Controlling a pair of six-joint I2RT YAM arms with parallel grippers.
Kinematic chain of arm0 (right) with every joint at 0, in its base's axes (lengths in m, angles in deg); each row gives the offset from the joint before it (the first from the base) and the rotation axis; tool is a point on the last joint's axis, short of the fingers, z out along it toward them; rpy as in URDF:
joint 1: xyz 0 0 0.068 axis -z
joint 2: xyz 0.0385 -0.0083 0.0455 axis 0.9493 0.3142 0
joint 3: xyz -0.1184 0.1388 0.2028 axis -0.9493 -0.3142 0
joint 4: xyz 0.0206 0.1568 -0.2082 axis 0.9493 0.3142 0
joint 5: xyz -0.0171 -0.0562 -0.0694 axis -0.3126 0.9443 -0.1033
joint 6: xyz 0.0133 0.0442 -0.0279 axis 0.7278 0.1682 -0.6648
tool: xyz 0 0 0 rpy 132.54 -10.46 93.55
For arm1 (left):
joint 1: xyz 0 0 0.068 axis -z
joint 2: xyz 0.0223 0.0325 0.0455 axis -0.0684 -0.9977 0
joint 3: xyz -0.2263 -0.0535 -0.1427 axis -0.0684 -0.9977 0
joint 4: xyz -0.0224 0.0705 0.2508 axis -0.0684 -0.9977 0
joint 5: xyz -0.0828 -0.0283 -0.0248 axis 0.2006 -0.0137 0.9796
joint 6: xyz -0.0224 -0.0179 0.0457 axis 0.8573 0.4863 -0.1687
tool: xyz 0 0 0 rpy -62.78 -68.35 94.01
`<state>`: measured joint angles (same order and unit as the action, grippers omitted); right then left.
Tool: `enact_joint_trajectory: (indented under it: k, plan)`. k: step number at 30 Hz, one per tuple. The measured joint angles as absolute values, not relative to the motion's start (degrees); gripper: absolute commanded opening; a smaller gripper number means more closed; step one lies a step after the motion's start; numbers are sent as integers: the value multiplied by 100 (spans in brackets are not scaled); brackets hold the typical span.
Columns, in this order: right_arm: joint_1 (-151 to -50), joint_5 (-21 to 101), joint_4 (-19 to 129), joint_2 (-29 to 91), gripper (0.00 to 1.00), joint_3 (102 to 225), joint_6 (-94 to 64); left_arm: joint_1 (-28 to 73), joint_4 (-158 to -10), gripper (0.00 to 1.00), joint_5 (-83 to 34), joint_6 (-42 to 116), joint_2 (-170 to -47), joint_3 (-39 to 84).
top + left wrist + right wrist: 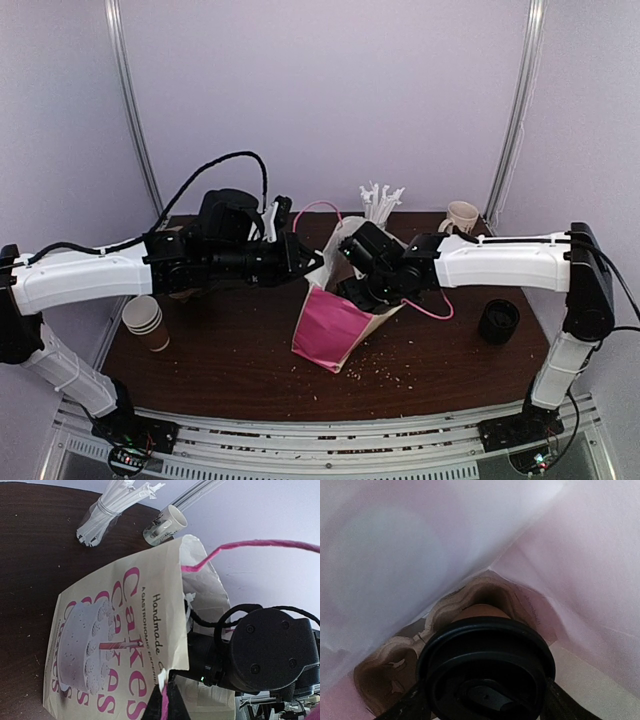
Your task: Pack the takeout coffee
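Our right gripper [485,702] clasps the takeout coffee [487,665] deep inside the paper bag [330,335], in the middle of the table [220,360]; our left gripper [165,700] is pinched shut, seemingly on the bag's rim; we should lower the cup straight and level into the nearest well of the cardboard carrier [390,672], releasing only once seated.
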<state>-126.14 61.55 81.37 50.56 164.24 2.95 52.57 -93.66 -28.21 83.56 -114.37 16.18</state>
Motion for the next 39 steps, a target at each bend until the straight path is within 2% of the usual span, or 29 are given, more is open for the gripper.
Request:
enact_joint_trajectory:
  k: [27, 28, 32, 37, 39]
  plan:
    - [-12455, 5886, 8008, 5773, 52, 17023, -96, 5145, -9473, 0, -2928, 8155, -11435, 1620]
    - [-12452, 5886, 8000, 5806, 52, 17038, -109, 5139, -9484, 3, -2932, 8144, -11435, 1620]
    - [-12441, 5886, 7919, 5948, 52, 17139, -133, 5117, -9527, 26, -2917, 8083, -11435, 1627]
    - [-12428, 5878, 7873, 6031, 52, 17250, -133, 5126, -9724, 40, -2854, 7991, -11409, 1645]
    - [-12426, 5869, 7930, 6049, 52, 17307, -137, 5126, -9796, 51, -2847, 7943, -11337, 1645]
